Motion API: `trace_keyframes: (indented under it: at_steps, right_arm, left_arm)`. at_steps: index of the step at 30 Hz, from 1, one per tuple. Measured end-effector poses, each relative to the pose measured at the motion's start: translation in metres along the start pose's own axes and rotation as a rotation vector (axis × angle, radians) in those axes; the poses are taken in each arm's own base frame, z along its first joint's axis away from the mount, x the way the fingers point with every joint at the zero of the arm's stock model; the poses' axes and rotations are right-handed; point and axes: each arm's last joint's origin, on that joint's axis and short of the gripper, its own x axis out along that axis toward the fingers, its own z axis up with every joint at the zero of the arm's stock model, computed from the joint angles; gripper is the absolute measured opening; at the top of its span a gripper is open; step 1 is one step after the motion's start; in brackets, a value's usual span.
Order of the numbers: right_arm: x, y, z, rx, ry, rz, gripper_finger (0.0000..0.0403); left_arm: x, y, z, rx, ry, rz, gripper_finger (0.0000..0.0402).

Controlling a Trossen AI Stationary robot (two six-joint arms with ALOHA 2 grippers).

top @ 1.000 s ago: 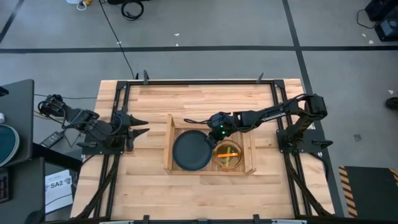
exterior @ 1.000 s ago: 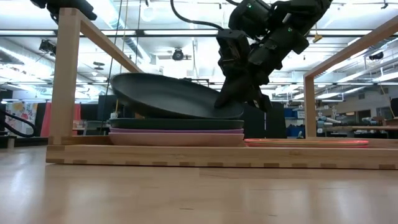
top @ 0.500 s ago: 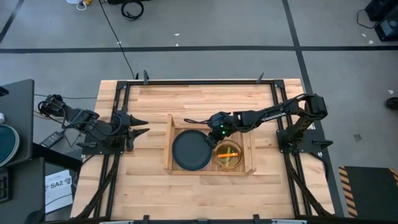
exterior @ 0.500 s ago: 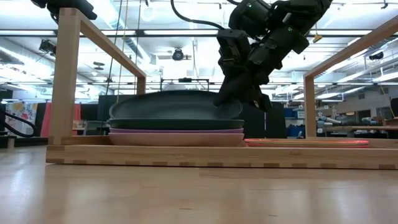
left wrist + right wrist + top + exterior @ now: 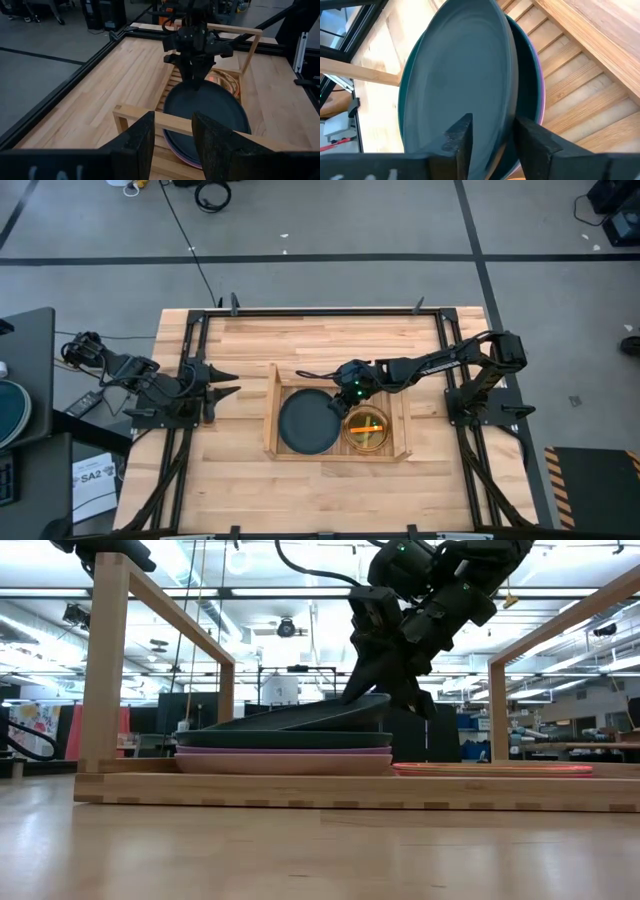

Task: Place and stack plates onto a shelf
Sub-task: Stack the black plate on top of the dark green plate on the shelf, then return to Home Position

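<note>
A dark grey plate (image 5: 308, 423) lies tilted on a stack of large plates in the left half of the shelf (image 5: 270, 415). A teal plate (image 5: 280, 739) and a pink one (image 5: 285, 762) sit under it. My right gripper (image 5: 492, 142) is open at the grey plate's right rim, one finger over the plate and one under it. Small orange and lime plates (image 5: 367, 430) lie in the shelf's right half. My left gripper (image 5: 232, 383) hangs open near the table's left edge, well clear of the shelf. My right gripper reaches the grey plate slanting down from the table's right. The fingers stand apart astride the plate's right rim (image 5: 511, 131). That rim seems to rest on the lower finger (image 5: 535, 145) and stays raised. The opposite edge (image 5: 190, 729) lies on the teal plate.
The shelf's low wooden walls and corner posts (image 5: 108, 660) ring the plates. Bare wooden tabletop (image 5: 330, 345) lies on all sides of the shelf. Black frame rails (image 5: 195, 470) run along the table's left and right edges.
The grey plate's left edge, held high a second ago, has dropped onto the stack. The plate now slopes the other way, with its right rim at the gripper the higher side. My right gripper has stayed in place and its fingers have parted around the rim.
</note>
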Motion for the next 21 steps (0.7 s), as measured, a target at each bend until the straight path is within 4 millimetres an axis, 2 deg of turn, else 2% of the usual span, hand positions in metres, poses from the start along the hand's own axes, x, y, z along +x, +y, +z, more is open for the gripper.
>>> trace_keyframes:
  at_steps: [4, 10, 21]
  right_arm:
    - [0.0, 0.0, 0.0, -0.006, 0.0, 0.0, 0.0152]
    - [0.0, 0.0, 0.003, -0.17, -0.024, 0.007, 0.0171]
    - [-0.002, -0.008, 0.011, -0.356, -0.045, -0.023, 0.0214]
  left_arm:
    - [0.0, 0.0, 0.0, 0.0, 0.0, 0.0, 0.0137]
    - [0.0, 0.0, 0.0, 0.0, 0.0, 0.0, 0.0137]
    - [0.0, 0.0, 0.0, 0.0, 0.0, 0.0, 0.0137]
